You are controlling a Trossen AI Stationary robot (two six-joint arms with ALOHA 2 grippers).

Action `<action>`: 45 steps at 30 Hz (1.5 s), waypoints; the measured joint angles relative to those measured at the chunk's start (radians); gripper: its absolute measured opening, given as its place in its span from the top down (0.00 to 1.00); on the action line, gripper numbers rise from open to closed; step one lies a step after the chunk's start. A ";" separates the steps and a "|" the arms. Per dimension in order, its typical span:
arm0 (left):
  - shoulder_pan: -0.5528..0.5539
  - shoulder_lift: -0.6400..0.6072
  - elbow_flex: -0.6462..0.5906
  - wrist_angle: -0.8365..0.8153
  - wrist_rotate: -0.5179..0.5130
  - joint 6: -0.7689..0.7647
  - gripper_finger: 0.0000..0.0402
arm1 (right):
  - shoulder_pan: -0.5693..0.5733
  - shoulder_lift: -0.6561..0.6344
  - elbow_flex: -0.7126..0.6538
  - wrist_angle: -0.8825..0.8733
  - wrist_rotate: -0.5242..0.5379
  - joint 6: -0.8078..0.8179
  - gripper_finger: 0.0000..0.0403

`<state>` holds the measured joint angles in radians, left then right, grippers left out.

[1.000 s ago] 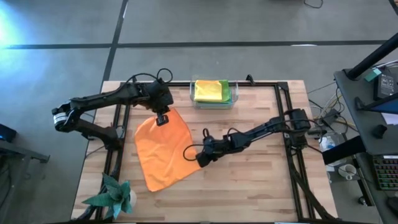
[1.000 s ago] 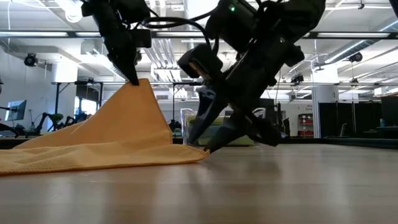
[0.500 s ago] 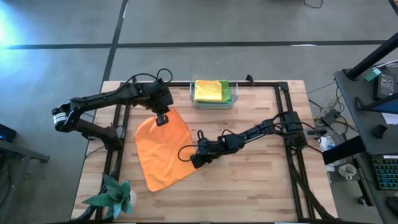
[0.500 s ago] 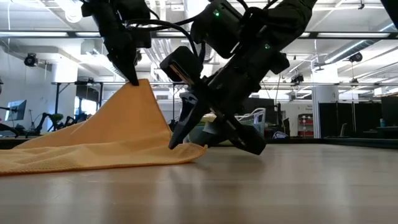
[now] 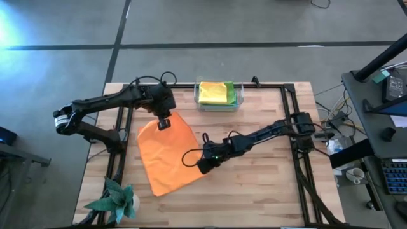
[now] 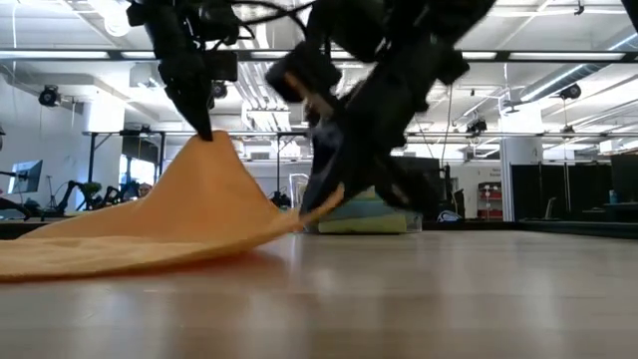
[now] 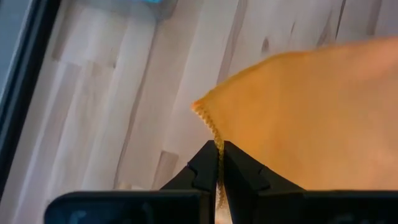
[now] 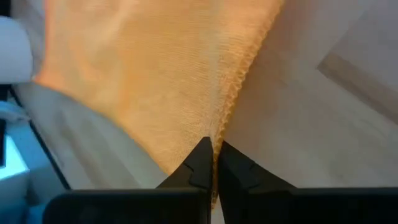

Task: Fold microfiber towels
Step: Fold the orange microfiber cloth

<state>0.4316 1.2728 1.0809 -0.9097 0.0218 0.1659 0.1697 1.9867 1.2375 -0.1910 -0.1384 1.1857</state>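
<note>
An orange microfiber towel (image 5: 166,156) lies spread on the wooden table, left of the middle. My left gripper (image 5: 163,123) is shut on its far corner, which stands raised in a peak (image 6: 206,140). My right gripper (image 5: 202,166) is shut on the towel's right corner, at the hem. The rest of the towel (image 6: 110,244) rests on the table. More folded towels, yellow on green (image 5: 216,93), sit in a clear container at the far edge. My left gripper pinches the towel's hemmed edge (image 7: 215,135) at its far corner between its two fingers, from above, pointing down. That corner is lifted and the cloth slopes down from it to the table. My right gripper pinches the towel's hemmed edge (image 8: 225,121) at the right corner between its two fingers, slanting down from the table's right side. The corner (image 6: 324,199) is raised a little off the table; the cloth behind it sags to the table.
The clear container (image 5: 217,105) stands at the far edge, middle. A teal spiky ornament (image 5: 117,200) sits at the near left corner. Bare wood (image 5: 261,184) lies to the right and near side of the towel. Black frame rails (image 5: 289,102) run along the table's edges.
My right gripper has gone toward the table's left onto the towel's right corner, has shut on it and has raised it a little off the table. The lifted far corner stays up in my left gripper.
</note>
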 joint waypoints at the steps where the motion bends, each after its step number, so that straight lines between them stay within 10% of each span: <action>1: 0.000 0.000 0.000 -0.009 0.000 -0.001 0.98 | 0.002 -0.016 0.012 -0.060 0.000 -0.016 0.98; 20: -0.094 0.000 -0.001 -0.007 0.137 -0.327 0.98 | 0.006 -0.120 0.387 -0.949 0.024 -0.305 0.98; 45: -0.140 0.063 -0.008 0.263 -0.104 -0.854 0.98 | -0.107 -0.120 0.353 -1.221 0.744 -0.771 0.98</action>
<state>0.2912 1.3361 1.0725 -0.6472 -0.0819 -0.6879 0.0628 1.8671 1.5900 -1.4116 0.6055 0.4149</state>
